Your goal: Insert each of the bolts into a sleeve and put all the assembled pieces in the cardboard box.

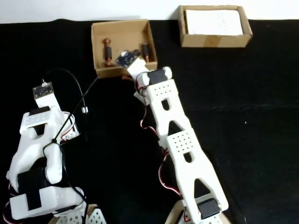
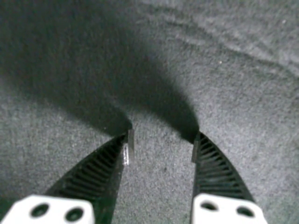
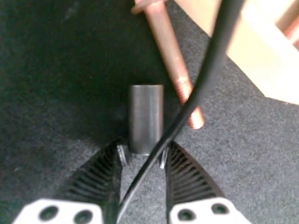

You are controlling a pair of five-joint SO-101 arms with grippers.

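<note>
The black table cloth [image 1: 252,140] lies bare to the right of the right arm [image 1: 174,122] and in the strip between the two arms. At the far edge stand the cardboard box [image 1: 96,46] and, well apart to its right, a second box [image 1: 212,41] with white paper in it. Three assembled pieces [image 1: 107,50] [image 1: 145,50] lie inside the cardboard box.

The right arm stretches forward, its wrist over the box's near wall. The right gripper [image 3: 143,151] points down at the cloth just outside that wall. Its fingers stand narrowly apart, bracketing the near end of a dark sleeve [image 3: 146,116] that lies flat. A copper bolt [image 3: 168,60] lies just beside the sleeve, angled toward the box corner, and a black cable [image 3: 210,70] crosses over both.

The left arm [image 1: 39,140] is folded back at the near left. The left gripper [image 2: 161,140] hangs over bare cloth, fingers moderately apart and holding nothing.
</note>
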